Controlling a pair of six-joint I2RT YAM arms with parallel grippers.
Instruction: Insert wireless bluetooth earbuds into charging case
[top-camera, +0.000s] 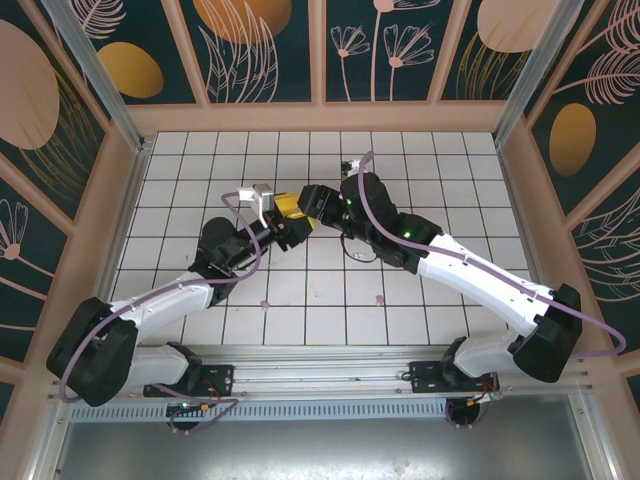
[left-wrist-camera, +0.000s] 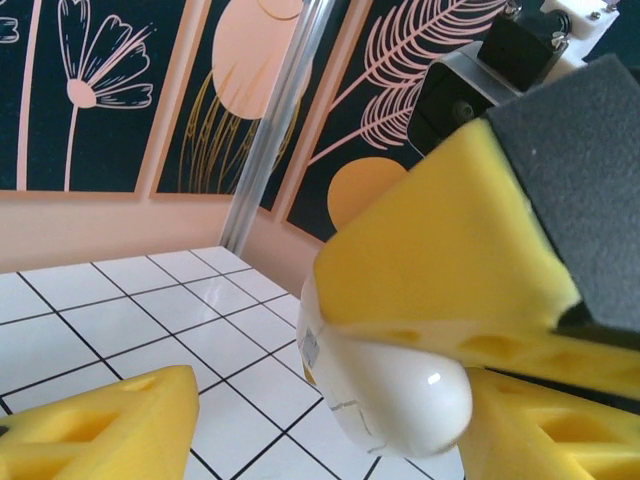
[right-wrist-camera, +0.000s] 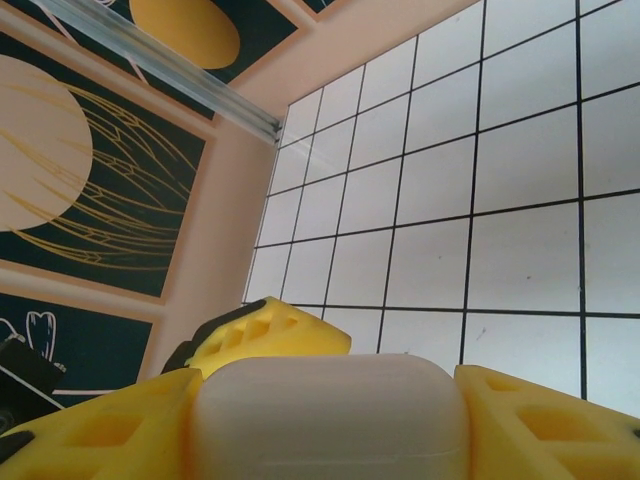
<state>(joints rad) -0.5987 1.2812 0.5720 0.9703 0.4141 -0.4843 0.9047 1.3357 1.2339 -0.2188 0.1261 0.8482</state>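
Two claws, one case: your arms meet above the middle of the tiled table (top-camera: 440, 165), both working on the same white charging case (left-wrist-camera: 395, 385).
Right gripper (right-wrist-camera: 330, 415): clamped on the case, one yellow finger at each end, holding it up off the tiles.
Left gripper (left-wrist-camera: 320, 435): jaws apart, one on either side of the case. Bare tile shows between its left-hand finger (left-wrist-camera: 100, 430) and the shell, so it has no grip on the case.
Case lid: a thin seam runs round the shell and no opening shows, so you should treat it as shut.
Step in hand: by my reading this is getting the case open, or handing it over. No seating of buds has begun.
Next move: bring the left jaws onto the shell squarely, away from the right fingers. The shell is glossy and rounded, so a skewed pinch may squirt it out.
Earbuds: two small specks (top-camera: 265, 303) lie on the tiles nearer the arm bases. They may be the buds, but they are too small to tell.
Left wrist view: gives you the seam and the gap beside the shell.
Right wrist view: gives you the two-sided clamp, which the overhead picture hides under the wrists.
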